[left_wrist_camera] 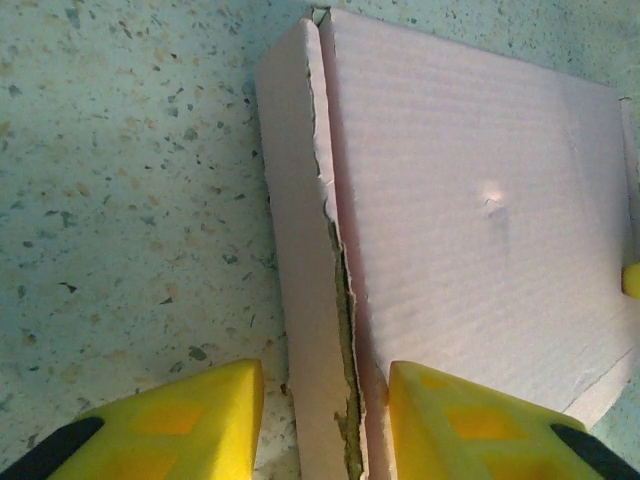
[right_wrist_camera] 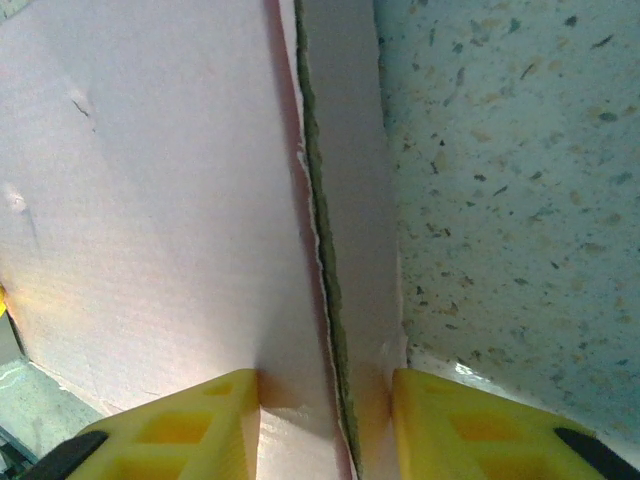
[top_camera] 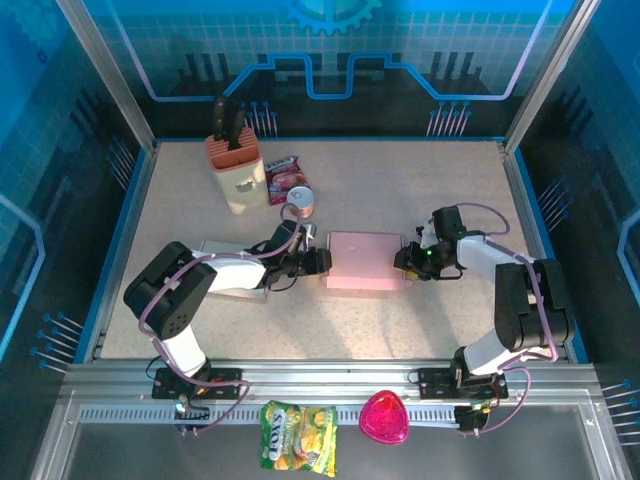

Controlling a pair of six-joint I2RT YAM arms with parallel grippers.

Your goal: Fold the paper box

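Note:
The pink paper box (top_camera: 365,260) lies flat and closed in the middle of the table. My left gripper (top_camera: 318,262) is at its left edge and my right gripper (top_camera: 405,258) at its right edge. In the left wrist view the box (left_wrist_camera: 470,200) has its torn side wall between my yellow fingers (left_wrist_camera: 180,420). That gripper (left_wrist_camera: 325,420) straddles the wall; one finger touches the lid and a thin strip of table shows beside the other. In the right wrist view the gripper (right_wrist_camera: 325,425) straddles the box (right_wrist_camera: 150,200) edge, not yet closed on it.
A beige knife block (top_camera: 235,170), a snack packet (top_camera: 283,178) and a small can (top_camera: 300,203) stand at the back left. A flat pale board (top_camera: 225,275) lies under my left arm. A yellow snack bag (top_camera: 298,435) and a pink heart-shaped item (top_camera: 384,418) rest by the front rail.

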